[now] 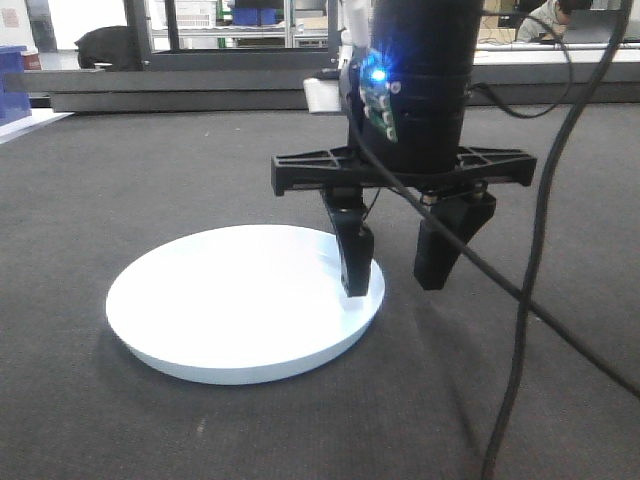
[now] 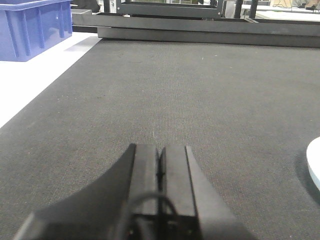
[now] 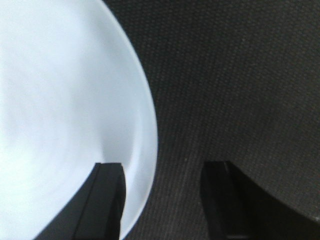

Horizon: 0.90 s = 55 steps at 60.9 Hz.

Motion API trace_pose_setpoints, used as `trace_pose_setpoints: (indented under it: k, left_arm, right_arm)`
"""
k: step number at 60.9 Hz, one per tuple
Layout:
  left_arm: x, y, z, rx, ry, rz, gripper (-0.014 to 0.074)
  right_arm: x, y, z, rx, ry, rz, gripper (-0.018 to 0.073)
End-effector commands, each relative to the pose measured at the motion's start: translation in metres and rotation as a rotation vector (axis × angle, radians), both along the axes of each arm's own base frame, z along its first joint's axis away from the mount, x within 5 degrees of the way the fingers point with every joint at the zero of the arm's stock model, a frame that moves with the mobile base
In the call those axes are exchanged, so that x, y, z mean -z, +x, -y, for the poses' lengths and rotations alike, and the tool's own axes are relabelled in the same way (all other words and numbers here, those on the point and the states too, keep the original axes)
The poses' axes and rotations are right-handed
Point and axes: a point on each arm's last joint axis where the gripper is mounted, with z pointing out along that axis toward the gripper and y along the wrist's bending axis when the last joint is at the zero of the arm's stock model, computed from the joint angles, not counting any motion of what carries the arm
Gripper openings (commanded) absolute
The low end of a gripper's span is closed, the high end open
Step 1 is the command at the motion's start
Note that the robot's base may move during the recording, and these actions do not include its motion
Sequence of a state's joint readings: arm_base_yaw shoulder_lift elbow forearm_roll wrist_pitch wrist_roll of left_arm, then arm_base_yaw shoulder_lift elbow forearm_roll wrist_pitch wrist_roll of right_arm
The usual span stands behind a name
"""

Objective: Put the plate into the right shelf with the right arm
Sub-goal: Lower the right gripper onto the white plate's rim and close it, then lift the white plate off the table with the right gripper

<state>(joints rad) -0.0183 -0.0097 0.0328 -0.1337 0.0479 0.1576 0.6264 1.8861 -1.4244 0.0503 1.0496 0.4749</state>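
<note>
The plate [image 1: 230, 300] is plain white and round and lies flat on the dark mat; it also fills the left of the right wrist view [image 3: 60, 100]. My right gripper [image 1: 393, 287] hangs open over the plate's right rim. Its left finger [image 3: 107, 200] is over the inside of the plate, while the right finger [image 3: 225, 200] is outside, above the mat. Nothing is held. My left gripper [image 2: 160, 147] is shut with nothing in it, low over the mat, and a sliver of the plate [image 2: 315, 165] shows at its far right. The right shelf is out of view.
A blue bin [image 2: 35, 25] stands on a white surface [image 2: 30, 85] at the mat's left edge. A low dark platform [image 1: 200, 85] runs across the back. A black cable [image 1: 530, 300] hangs down in front of the right arm.
</note>
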Motion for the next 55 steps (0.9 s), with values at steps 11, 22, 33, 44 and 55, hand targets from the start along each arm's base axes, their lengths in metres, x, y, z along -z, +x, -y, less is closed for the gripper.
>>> trace_pose_setpoints:
  k: [11, 22, 33, 44, 55]
  left_arm:
    - [-0.005, -0.001, -0.001, -0.009, -0.018, 0.089, -0.0128]
    - [-0.005, -0.001, -0.001, -0.009, -0.018, 0.089, -0.0128]
    - [-0.005, -0.001, -0.001, -0.009, -0.018, 0.089, -0.0128]
    - [-0.005, -0.001, -0.001, -0.009, -0.018, 0.089, -0.0128]
    - [-0.005, -0.001, -0.001, -0.009, -0.018, 0.089, -0.0128]
  right_arm:
    - [-0.025, 0.004, -0.001, 0.067, 0.062, 0.089, 0.0334]
    - [-0.023, 0.006, -0.001, 0.063, 0.052, 0.099, 0.017]
    - [-0.022, 0.005, 0.001, 0.059, 0.031, 0.087, 0.0041]
    - [-0.027, 0.003, 0.003, 0.055, 0.019, 0.075, 0.005]
    - [-0.064, -0.002, 0.01, 0.054, 0.074, 0.169, 0.005]
